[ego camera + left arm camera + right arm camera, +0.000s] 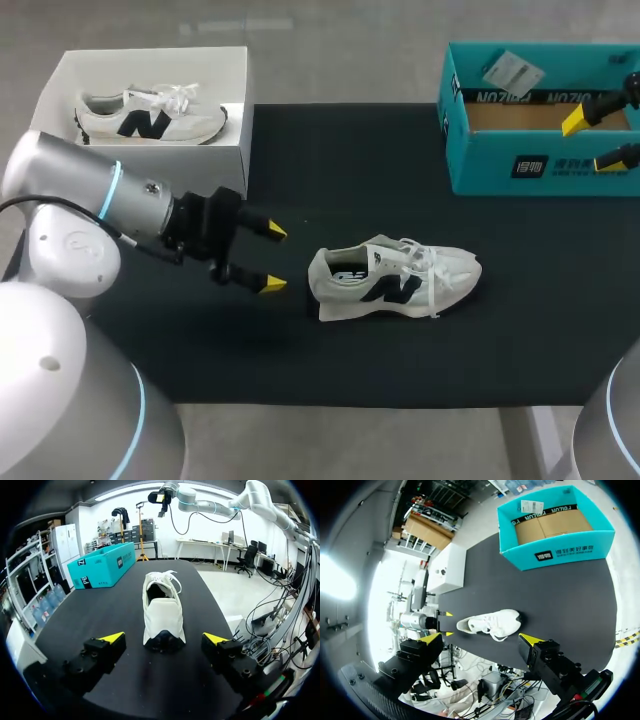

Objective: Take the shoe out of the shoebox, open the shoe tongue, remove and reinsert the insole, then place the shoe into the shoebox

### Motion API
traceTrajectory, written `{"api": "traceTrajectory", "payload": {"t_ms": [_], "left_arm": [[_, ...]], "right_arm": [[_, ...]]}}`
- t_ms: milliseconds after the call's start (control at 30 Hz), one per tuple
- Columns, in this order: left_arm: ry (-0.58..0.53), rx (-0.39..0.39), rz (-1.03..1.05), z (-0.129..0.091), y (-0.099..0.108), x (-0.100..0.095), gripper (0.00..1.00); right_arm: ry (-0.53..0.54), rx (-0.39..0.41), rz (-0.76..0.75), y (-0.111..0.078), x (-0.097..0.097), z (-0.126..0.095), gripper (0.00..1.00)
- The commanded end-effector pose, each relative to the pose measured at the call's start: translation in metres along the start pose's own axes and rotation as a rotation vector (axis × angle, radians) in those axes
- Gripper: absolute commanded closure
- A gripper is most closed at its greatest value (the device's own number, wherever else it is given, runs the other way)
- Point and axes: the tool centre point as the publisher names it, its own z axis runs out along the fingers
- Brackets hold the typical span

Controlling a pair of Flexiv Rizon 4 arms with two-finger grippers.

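Note:
A white shoe [395,280] with a dark side logo lies on the black mat [300,350], heel toward my left gripper and toe pointing right. My left gripper [272,258] hovers open just left of the heel, not touching it. In the left wrist view the shoe [162,615] sits straight ahead, between the lines of the open fingers [112,638]. The teal shoebox [540,115] stands open at the back right, holding only a paper tag. My right gripper [590,142] hangs open over the box's right end. From high up, the right wrist view shows the shoe [490,622] and teal box [555,527].
A white box [150,105] at the back left holds a second white shoe [150,115]. The black mat covers most of the table. My left arm's body fills the near left corner.

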Motion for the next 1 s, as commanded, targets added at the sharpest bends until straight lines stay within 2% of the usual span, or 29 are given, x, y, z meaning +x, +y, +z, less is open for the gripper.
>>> {"api": "traceTrajectory", "payload": {"t_ms": [33, 167, 233, 267, 433, 833, 1000], "left_arm": [[-0.001, -0.007, -0.002, 0.001, -0.002, 0.000, 0.00], [-0.001, -0.007, -0.002, 0.001, -0.002, 0.000, 0.00], [-0.001, 0.010, -0.019, 0.004, 0.004, 0.001, 0.00], [-0.009, 0.042, -0.052, 0.006, 0.006, 0.001, 0.00], [-0.043, 0.073, -0.073, 0.014, 0.014, 0.001, 0.00], [-0.014, 0.084, -0.123, 0.047, 0.027, 0.004, 0.00], [-0.033, 0.100, -0.122, 0.057, 0.023, 0.004, 0.00]], "right_arm": [[-0.002, 0.000, 0.001, 0.000, 0.000, 0.000, 0.00], [-0.002, 0.000, 0.001, 0.000, 0.000, 0.000, 0.00], [-0.002, 0.000, 0.001, 0.000, 0.000, 0.000, 0.00], [-0.002, 0.000, 0.001, 0.000, 0.000, 0.000, 0.00], [-0.002, 0.000, 0.001, 0.000, 0.000, 0.000, 0.00], [-0.002, 0.000, 0.001, 0.000, 0.000, 0.000, 0.00], [-0.002, 0.000, 0.001, 0.000, 0.000, 0.000, 0.00]]}}
